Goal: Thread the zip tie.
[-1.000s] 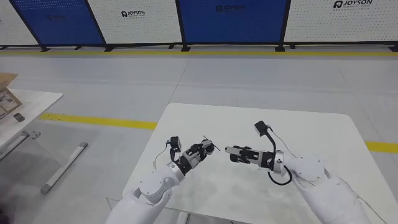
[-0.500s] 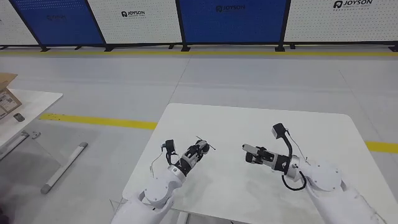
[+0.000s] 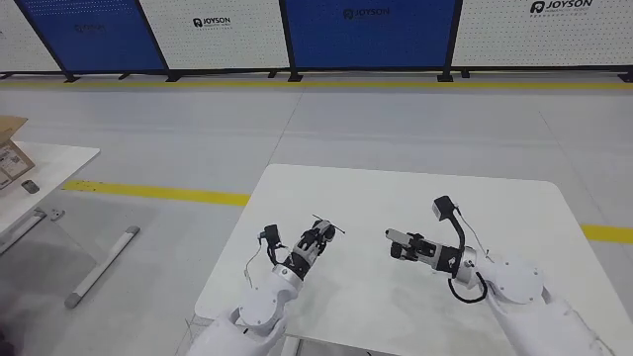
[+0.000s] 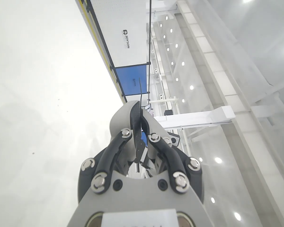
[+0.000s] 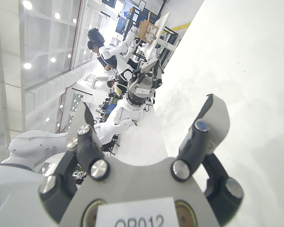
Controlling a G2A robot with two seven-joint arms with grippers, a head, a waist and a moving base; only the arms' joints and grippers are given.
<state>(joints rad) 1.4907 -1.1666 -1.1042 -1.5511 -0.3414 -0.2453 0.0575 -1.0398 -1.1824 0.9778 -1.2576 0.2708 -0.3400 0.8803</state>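
Observation:
A thin black zip tie (image 4: 140, 88) sticks out past the fingertips of my left gripper (image 4: 140, 113), which is shut on it. In the top view that gripper (image 3: 318, 235) hovers over the white table (image 3: 415, 193) near its left front, with the zip tie (image 3: 330, 225) poking out toward the middle. My right gripper (image 3: 395, 238) sits a short way to the right, pointing at the left one. Its fingers (image 5: 85, 116) stand wide apart with nothing between them. The right wrist view looks across the table at the left gripper (image 5: 148, 70).
The table's left edge (image 3: 232, 247) runs close beside the left arm. Bare tabletop stretches behind and to the right of both grippers. A second table with a cardboard box (image 3: 12, 133) stands far left, and blue and white panels (image 3: 366, 15) line the back.
The right gripper has pulled back to the right, widening the gap between the two grippers. The left gripper drew slightly back with the zip tie still in it.

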